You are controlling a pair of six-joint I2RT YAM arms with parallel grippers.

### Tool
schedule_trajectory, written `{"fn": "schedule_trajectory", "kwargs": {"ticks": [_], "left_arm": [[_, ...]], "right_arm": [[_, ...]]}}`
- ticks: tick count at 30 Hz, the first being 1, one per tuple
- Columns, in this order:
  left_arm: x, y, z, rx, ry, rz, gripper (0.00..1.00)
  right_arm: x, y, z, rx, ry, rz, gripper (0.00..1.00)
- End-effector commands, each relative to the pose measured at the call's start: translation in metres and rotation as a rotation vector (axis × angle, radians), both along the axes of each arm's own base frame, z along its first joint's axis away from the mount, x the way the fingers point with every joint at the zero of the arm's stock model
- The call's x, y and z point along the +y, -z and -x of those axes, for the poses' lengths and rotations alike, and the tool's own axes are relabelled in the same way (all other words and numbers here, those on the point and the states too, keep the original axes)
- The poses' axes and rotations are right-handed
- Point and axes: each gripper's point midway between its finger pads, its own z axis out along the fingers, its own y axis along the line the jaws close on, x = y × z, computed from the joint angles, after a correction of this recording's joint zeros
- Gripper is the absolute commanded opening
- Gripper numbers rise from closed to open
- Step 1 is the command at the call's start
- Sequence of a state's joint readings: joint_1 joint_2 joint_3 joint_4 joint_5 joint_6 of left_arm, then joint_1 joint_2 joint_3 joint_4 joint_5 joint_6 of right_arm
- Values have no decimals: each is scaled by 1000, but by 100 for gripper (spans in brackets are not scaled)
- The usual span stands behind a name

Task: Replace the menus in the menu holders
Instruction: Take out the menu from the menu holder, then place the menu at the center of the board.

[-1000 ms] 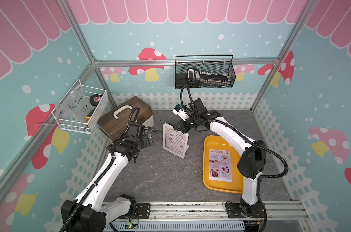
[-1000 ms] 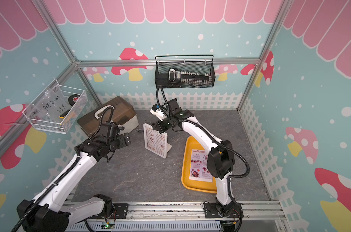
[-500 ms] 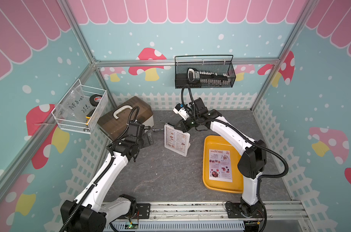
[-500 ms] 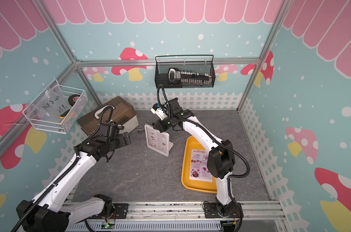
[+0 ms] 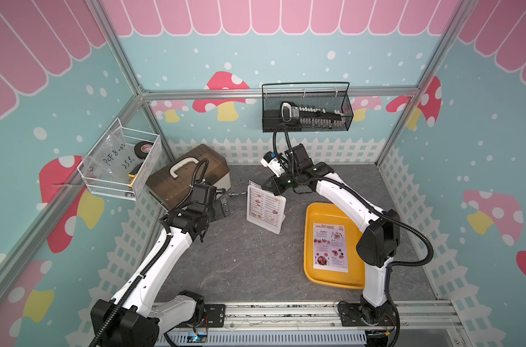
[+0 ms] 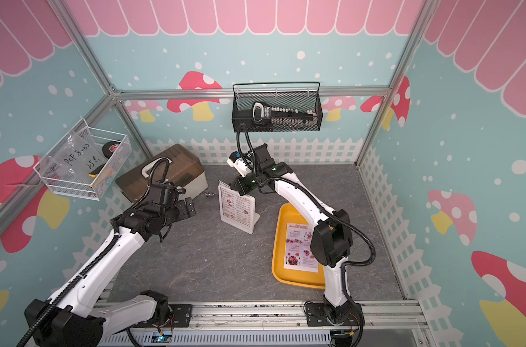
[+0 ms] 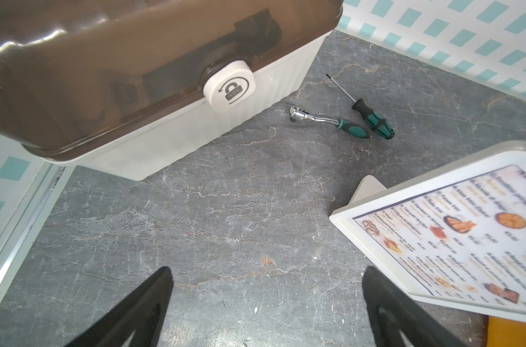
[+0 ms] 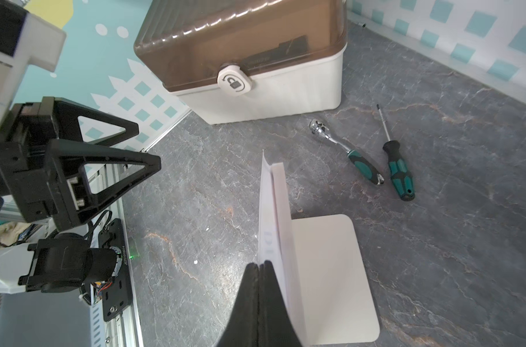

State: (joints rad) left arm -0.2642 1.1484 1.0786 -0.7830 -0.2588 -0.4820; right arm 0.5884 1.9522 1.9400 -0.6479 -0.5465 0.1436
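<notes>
The menu holder [image 5: 278,229] stands upright mid-table on its flat white foot [image 8: 328,270]. A menu [image 5: 263,204] with food photos sits in it, its top edge poking above the holder. My right gripper [image 5: 267,187] is shut on that top edge, and in the right wrist view the fingertips [image 8: 260,266] pinch the thin sheet [image 8: 266,210]. My left gripper [image 5: 222,207] hangs open to the left of the holder, above bare table [image 7: 266,279]. The other menu [image 5: 330,248], headed "SPECIAL MENU", lies flat in the yellow tray [image 5: 310,216].
A toolbox [image 5: 186,177] with a brown lid stands at the back left, close behind my left gripper. A ratchet [image 7: 325,120] and a screwdriver [image 7: 371,115] lie between it and the holder. A black wire basket [image 5: 307,111] and a white one [image 5: 120,163] hang on the walls.
My right gripper has drawn the sheet's top edge slightly upward out of the holder. The left arm has barely moved.
</notes>
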Motion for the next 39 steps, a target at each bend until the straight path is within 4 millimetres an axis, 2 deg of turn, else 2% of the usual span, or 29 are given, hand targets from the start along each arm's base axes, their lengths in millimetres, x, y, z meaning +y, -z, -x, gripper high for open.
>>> {"fn": "schedule_trajectory", "kwargs": {"ticks": [1, 6, 11, 15, 18, 20, 23, 25, 31, 33, 36, 37, 39], "left_arm": [[5, -18, -2, -38, -17, -24, 99], [14, -40, -4, -81, -29, -82, 99], [22, -64, -8, -120, -39, -100, 99], [41, -72, -11, -135, -93, -103, 99], [61, -82, -12, -154, -154, -97, 99], [73, -90, -12, -168, -191, -105, 99], [85, -102, -11, -178, -227, -121, 99], [87, -109, -11, -180, -233, -127, 99], [97, -109, -13, -162, -262, -146, 99], [102, -106, -14, -153, -277, -145, 99], [107, -101, -14, -136, -293, -155, 99], [109, -99, -14, -129, -297, -160, 99], [112, -98, -14, -123, -305, -166, 99]], "right_arm": [[-16, -75, 4, -167, 25, -70, 0], [-19, -118, 24, -229, -12, -145, 0], [-13, -159, 64, -286, -100, -244, 0], [-9, -194, 107, -308, -203, -362, 0], [-2, -208, 140, -279, -303, -460, 0], [5, -206, 155, -232, -347, -502, 0], [22, -184, 171, -156, -392, -509, 0], [38, -160, 177, -104, -416, -482, 0], [94, -91, 198, 86, -513, -409, 0], [109, -68, 194, 133, -510, -382, 0], [125, -24, 174, 185, -448, -308, 0], [132, 3, 164, 210, -418, -256, 0], [140, 36, 149, 217, -375, -167, 0]]}}
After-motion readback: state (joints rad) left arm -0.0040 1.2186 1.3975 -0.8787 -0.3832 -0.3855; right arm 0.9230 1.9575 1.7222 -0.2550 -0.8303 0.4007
